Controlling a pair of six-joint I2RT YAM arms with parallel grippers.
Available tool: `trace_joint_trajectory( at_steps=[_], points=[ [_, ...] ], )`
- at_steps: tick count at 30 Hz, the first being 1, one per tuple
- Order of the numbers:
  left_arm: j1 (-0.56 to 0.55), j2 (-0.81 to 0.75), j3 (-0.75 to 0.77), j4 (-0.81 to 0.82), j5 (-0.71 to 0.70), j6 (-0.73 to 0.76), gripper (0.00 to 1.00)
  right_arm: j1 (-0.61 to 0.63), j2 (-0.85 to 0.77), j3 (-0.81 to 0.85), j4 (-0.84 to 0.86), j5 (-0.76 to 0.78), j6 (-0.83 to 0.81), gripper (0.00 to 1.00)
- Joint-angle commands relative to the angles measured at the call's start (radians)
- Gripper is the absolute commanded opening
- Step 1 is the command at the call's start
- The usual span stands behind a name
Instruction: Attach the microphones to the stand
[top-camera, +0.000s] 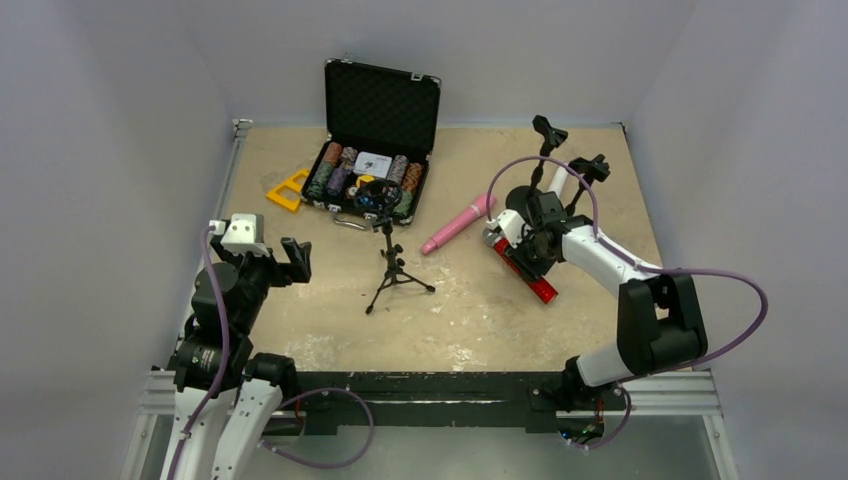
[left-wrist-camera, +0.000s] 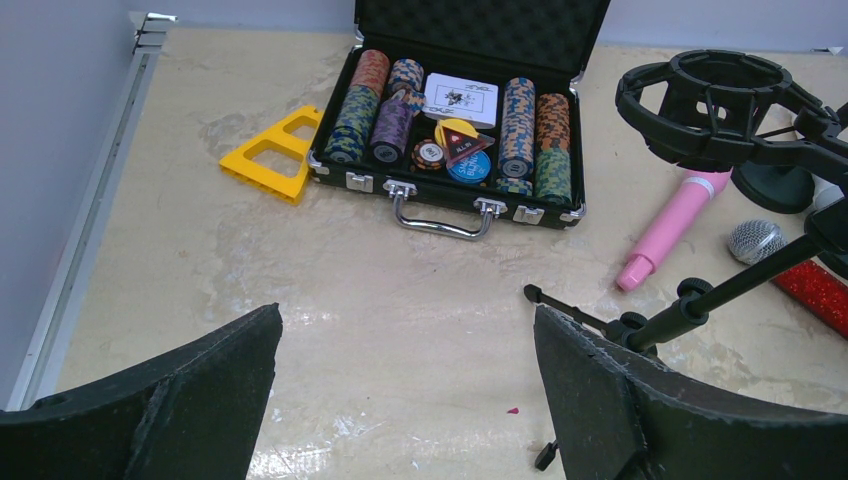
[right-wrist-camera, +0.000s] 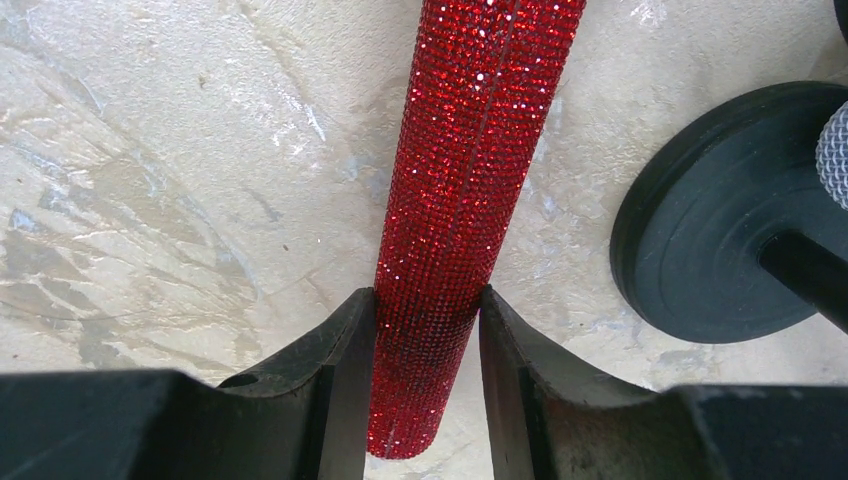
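Note:
The glittery red microphone (right-wrist-camera: 470, 150) lies on the table at the right (top-camera: 535, 280), its grey mesh head (left-wrist-camera: 757, 240) pointing left. My right gripper (right-wrist-camera: 428, 310) is shut on its handle near the tail end, down at table level (top-camera: 528, 250). The pink microphone (top-camera: 457, 224) lies flat in the middle, also in the left wrist view (left-wrist-camera: 672, 225). A white microphone (top-camera: 553, 182) shows partly behind the right arm. A small black tripod stand (top-camera: 390, 262) with a ring mount (left-wrist-camera: 710, 105) stands in the centre. My left gripper (left-wrist-camera: 405, 330) is open and empty, left of the tripod (top-camera: 295, 258).
A second stand with a round black base (right-wrist-camera: 720, 210) and black clips (top-camera: 548, 130) stands just beside the red microphone. An open black case (top-camera: 380, 100) of poker chips sits at the back, with a yellow triangle (top-camera: 288, 188) to its left.

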Motion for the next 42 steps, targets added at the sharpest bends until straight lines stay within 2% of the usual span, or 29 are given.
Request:
trace_joint_trajectory(
  at_steps=[1, 17, 31, 42],
  points=[
    [0.0, -0.008, -0.001, 0.049, 0.016, 0.019, 1.0, 0.0, 0.017, -0.042, -0.105, -0.03, -0.009, 0.34],
    [-0.001, -0.011, -0.001, 0.048, 0.016, 0.017, 1.0, 0.001, 0.143, 0.141, -0.161, -0.076, 0.003, 0.54],
    [-0.001, -0.012, -0.001, 0.048, 0.018, 0.019, 1.0, 0.006, 0.276, 0.328, -0.217, -0.089, 0.017, 0.59],
    [-0.001, -0.013, -0.001, 0.048, 0.018, 0.02, 1.0, 0.005, 0.342, 0.389, -0.22, -0.085, 0.034, 0.6]
  ],
)
